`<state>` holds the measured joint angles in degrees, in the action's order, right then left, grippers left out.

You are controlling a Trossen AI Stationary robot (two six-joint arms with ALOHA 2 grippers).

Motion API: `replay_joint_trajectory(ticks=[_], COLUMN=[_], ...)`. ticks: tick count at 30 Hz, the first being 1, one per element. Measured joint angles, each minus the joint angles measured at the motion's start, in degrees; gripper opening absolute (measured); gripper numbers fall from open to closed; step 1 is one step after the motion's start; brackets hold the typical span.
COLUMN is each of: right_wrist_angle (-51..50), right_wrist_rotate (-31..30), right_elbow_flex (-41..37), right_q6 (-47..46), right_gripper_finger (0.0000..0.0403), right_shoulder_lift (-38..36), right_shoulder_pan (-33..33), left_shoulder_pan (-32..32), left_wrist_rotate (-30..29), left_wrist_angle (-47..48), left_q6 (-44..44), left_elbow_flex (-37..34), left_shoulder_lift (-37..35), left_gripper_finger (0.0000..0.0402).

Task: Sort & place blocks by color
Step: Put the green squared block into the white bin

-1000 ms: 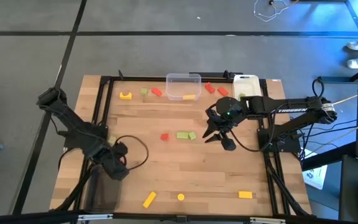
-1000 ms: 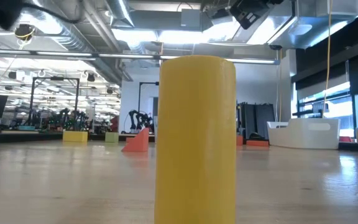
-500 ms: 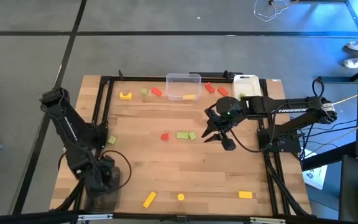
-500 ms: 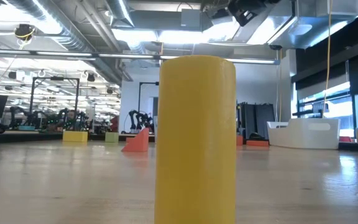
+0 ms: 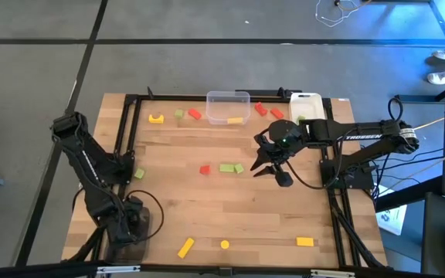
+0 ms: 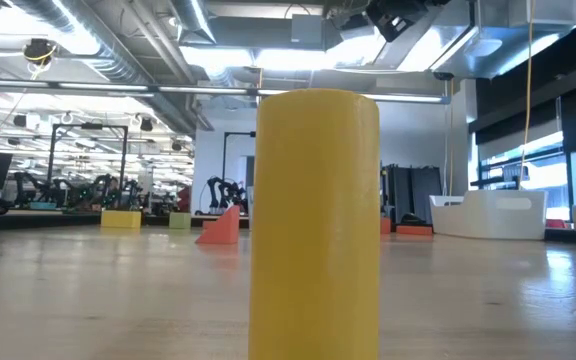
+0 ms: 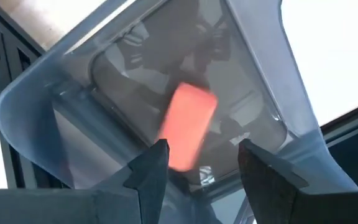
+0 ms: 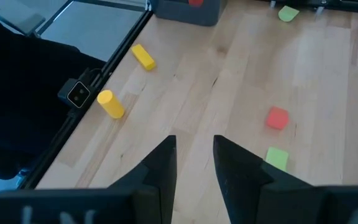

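My left gripper (image 7: 202, 152) points down, open, over a clear container (image 7: 278, 118) at the table's near left corner (image 5: 118, 241). A red block (image 7: 188, 124), blurred, shows just past the fingertips inside that container, clear of both fingers. My right gripper (image 5: 273, 167) hangs over the table's middle right, open, with bare wood showing between its fingers (image 8: 194, 162). Red (image 5: 204, 170) and green blocks (image 5: 227, 167) lie flat mid-table. A yellow bar (image 5: 185, 247), a standing yellow cylinder (image 5: 225, 245) and a yellow block (image 5: 305, 242) sit along the near edge.
At the far edge stand a clear container (image 5: 228, 100) with a yellow block (image 5: 236, 120) and a white container (image 5: 306, 104), with a yellow arch (image 5: 156, 118), green (image 5: 178, 114) and red blocks (image 5: 195, 114) beside them. A black frame (image 5: 130, 139) borders the table.
My left gripper has swung toward the table's near left corner and sunk a little, coming to stand over the clear container there. My right arm has kept still.
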<state>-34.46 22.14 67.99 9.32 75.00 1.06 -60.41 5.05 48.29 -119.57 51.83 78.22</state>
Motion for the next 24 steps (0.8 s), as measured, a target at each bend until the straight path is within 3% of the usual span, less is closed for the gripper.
replay_joint_trajectory(ticks=[3, 8, 17, 24], right_wrist_angle=[-0.13, 0.56, 4.27, 8.45], right_wrist_rotate=[-0.01, -0.01, -0.02, -0.05], right_elbow_flex=[0.0, 0.0, 0.0, 0.0], right_q6=[-0.09, 0.01, -0.18, -0.17], right_gripper_finger=[0.0106, 0.0106, 0.0106, 0.0106], right_shoulder_lift=[0.0, 0.0, 0.0, 0.0], right_shoulder_pan=[0.0, 0.0, 0.0, 0.0], left_shoulder_pan=[-0.02, 0.03, 3.95, 14.16], left_wrist_rotate=[-1.11, -7.97, -24.45, -25.09], left_wrist_angle=[0.02, 0.13, 4.21, 10.67], left_q6=[0.12, 1.66, 15.65, 30.72], left_elbow_flex=[-0.02, 0.13, 4.71, 5.77], left_shoulder_lift=[0.0, -0.77, -6.01, -8.73], left_gripper_finger=[0.0182, 0.0184, 0.0185, 0.0185])
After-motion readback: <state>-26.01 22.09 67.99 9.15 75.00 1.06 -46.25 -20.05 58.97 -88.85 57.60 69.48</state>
